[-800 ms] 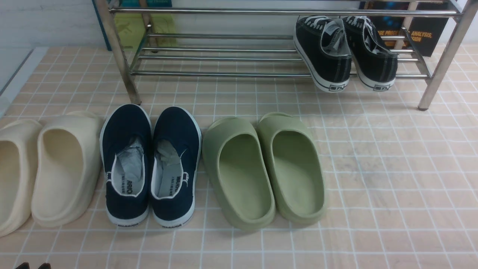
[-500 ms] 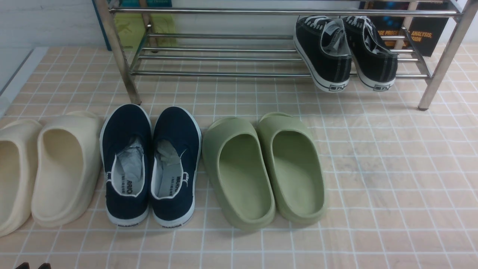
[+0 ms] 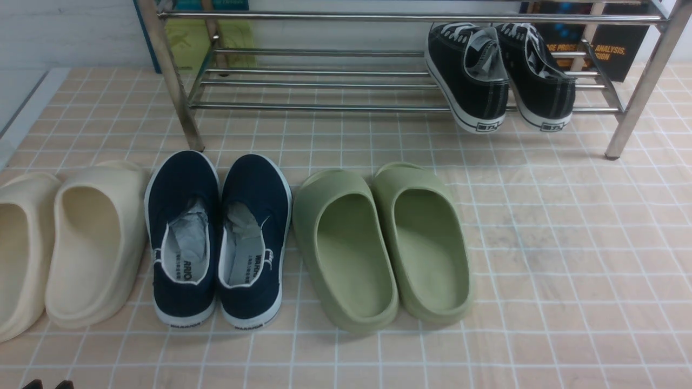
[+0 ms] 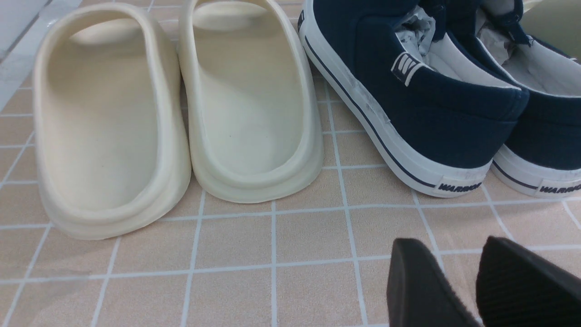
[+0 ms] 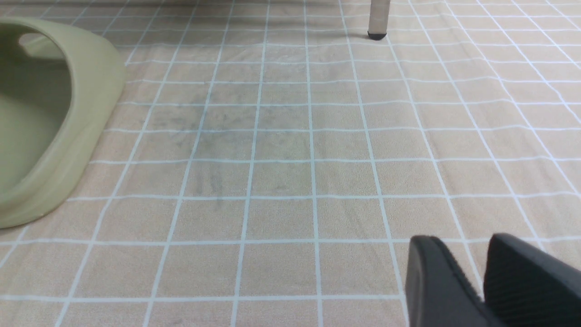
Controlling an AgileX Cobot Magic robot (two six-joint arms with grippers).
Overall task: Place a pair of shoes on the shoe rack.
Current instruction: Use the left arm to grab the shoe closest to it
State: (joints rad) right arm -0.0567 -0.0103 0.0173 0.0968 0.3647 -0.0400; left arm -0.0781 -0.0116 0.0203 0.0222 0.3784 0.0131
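Note:
The pair of shoes, navy canvas slip-ons with white soles, stands side by side on the tiled floor, heels toward me: the left shoe point(image 3: 183, 237) and the right shoe point(image 3: 253, 237). In the left wrist view their heels point(image 4: 431, 113) sit just beyond my left gripper point(image 4: 449, 245), which is open with only floor between its black fingers. Its tips just show at the front view's bottom left corner point(image 3: 47, 384). The chrome shoe rack point(image 3: 324, 106) stands behind the shoes. My right gripper point(image 5: 460, 240) hovers over bare tiles, slightly open and holding nothing.
Black lace-up sneakers point(image 3: 497, 75) rest on the rack's right end. Olive-green slides point(image 3: 384, 248) lie right of the navy pair and cream slides point(image 3: 70, 243) left of it. A rack leg point(image 5: 377, 18) stands beyond the right gripper.

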